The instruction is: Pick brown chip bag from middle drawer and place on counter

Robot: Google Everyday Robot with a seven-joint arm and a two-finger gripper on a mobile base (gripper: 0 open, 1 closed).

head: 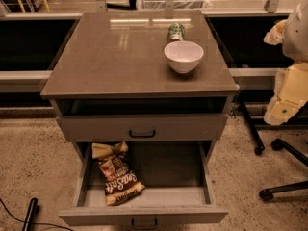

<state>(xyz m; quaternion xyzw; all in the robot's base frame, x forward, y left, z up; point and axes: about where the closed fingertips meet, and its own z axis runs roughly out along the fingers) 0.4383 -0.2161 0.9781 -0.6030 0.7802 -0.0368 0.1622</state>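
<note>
The crinkly dark-brown chip bag (117, 174) lies left on the floor of the open grey middle drawer (173, 177), while the cream end effector (288, 97) hangs right of the glossy grey-brown surface (120, 57), its grip impossible to tell.
</note>
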